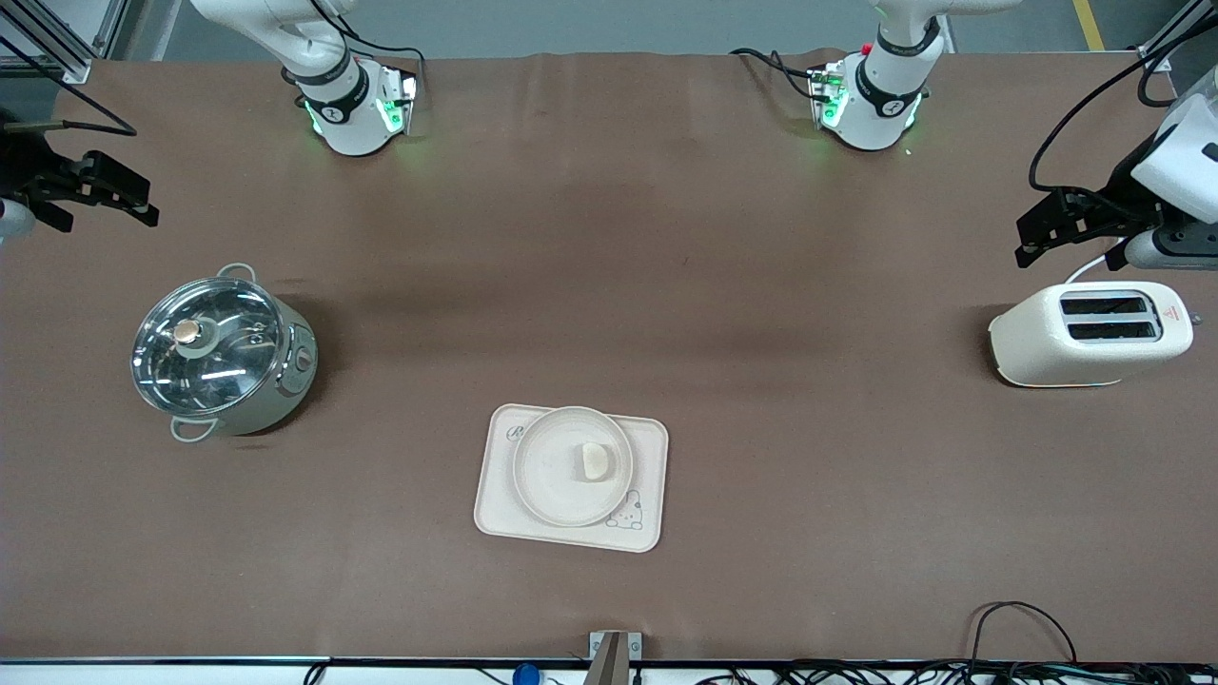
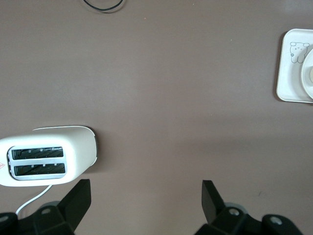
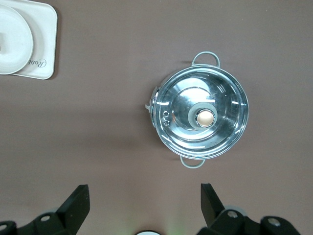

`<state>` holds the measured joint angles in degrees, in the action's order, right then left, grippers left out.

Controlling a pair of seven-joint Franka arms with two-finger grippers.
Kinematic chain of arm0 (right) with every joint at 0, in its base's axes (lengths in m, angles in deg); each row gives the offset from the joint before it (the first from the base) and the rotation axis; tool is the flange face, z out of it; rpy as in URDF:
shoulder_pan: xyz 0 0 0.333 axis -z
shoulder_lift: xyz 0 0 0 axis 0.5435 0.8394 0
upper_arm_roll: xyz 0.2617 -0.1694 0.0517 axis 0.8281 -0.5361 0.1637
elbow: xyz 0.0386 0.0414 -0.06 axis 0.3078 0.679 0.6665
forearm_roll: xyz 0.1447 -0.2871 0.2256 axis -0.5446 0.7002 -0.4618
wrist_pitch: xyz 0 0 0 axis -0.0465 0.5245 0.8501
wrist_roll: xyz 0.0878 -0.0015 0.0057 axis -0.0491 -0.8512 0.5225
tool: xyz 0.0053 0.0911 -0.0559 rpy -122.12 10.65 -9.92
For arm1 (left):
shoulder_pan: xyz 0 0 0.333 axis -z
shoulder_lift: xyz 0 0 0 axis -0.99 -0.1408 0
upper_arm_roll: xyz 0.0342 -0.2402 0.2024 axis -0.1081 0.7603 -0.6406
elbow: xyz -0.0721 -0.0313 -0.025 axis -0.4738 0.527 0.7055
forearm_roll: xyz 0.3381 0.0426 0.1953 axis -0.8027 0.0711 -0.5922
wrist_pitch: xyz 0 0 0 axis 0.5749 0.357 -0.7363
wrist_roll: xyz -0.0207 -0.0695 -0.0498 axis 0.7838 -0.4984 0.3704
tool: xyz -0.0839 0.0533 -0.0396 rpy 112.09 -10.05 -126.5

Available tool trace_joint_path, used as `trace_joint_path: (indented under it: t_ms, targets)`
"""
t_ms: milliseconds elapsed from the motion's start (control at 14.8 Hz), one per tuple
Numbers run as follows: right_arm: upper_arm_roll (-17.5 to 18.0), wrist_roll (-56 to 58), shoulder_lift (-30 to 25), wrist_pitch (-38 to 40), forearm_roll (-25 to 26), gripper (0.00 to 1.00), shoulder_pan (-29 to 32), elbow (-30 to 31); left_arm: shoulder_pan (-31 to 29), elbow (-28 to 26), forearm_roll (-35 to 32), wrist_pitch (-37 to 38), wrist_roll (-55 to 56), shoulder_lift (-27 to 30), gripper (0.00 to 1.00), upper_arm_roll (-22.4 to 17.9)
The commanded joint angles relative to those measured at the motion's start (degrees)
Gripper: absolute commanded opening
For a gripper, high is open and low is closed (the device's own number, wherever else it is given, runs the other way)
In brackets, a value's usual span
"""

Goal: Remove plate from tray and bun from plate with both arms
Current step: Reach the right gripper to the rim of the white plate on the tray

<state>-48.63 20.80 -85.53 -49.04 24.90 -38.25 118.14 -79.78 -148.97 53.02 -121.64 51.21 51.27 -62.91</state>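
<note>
The cream rectangular tray (image 1: 653, 447) lies on the table, nearer to the front camera than its middle. The round plate (image 1: 547, 476) sits on the tray, and the small pale bun (image 1: 595, 460) lies on the plate. My left gripper (image 1: 1035, 238) is open and empty, up over the table beside the toaster at the left arm's end. Its wrist view (image 2: 146, 196) shows the tray's rabbit corner (image 2: 288, 73). My right gripper (image 1: 105, 195) is open and empty, over the table at the right arm's end. Its wrist view (image 3: 145, 200) shows the tray (image 3: 43, 49) and plate (image 3: 12, 39).
A pale grey-green pot with a glass lid (image 1: 221, 352) stands toward the right arm's end, also in the right wrist view (image 3: 200, 117). A cream toaster (image 1: 1090, 333) stands toward the left arm's end, also in the left wrist view (image 2: 46, 159). Cables lie along the front edge.
</note>
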Motion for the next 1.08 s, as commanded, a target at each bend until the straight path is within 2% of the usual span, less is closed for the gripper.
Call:
trace_joint_path:
  t_ms: [0, 405, 607, 810, 1012]
  targets:
    - [-0.2, -0.2, -0.9, 0.0, 1.2, 1.0, -0.2, 0.8, -0.1, 1.4, 0.8, 1.0, -0.7, -0.7, 1.0, 0.1]
    - [-0.1, -0.2, -0.6, -1.8, 1.1, 1.0, -0.3, 0.6, -0.4, 2.0, 0.6, 1.0, -1.1, -0.8, 1.0, -0.2]
    - [-0.1, -0.4, 4.3, -9.1, -0.3, 1.0, -3.5, 0.5, 0.1, 2.1, 0.8, 1.0, -0.9, -0.8, 1.0, -0.1]
    - [-0.1, -0.5, 11.2, -15.2, -10.3, 1.0, -4.9, 0.4, 0.0, 1.7, 0.7, 1.0, -1.2, -0.8, 1.0, 0.0]
    - [-0.1, -2.9, 17.7, -21.4, -12.6, 1.0, -7.7, -0.1, 0.2, 1.4, 0.8, 1.1, -0.5, -0.8, 1.0, 0.1]
